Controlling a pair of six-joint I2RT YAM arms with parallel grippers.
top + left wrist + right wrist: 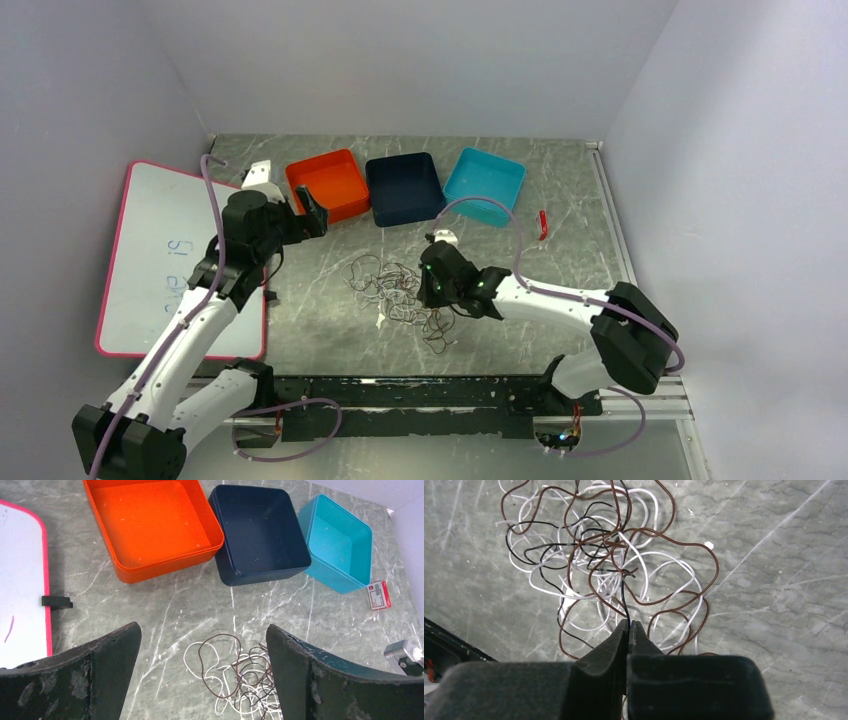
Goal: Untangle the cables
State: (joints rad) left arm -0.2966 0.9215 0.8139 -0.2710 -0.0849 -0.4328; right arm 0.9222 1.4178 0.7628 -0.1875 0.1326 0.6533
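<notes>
The cables (395, 290) lie in one tangled heap of thin black, white and brownish-red loops on the marble table, in the middle. They also show in the left wrist view (240, 672) and in the right wrist view (609, 565). My right gripper (628, 625) is shut on a black cable (624, 597) that runs from its tips up into the tangle. In the top view my right gripper (432, 285) sits over the heap's right side. My left gripper (202, 645) is open and empty, above the table left of the heap, near the orange tray (327, 183).
Three trays stand in a row at the back: orange (150, 525), dark blue (260, 532) and teal (337, 542). A pink-edged whiteboard (165, 255) lies at the left. A small red item (543, 223) lies right of the trays.
</notes>
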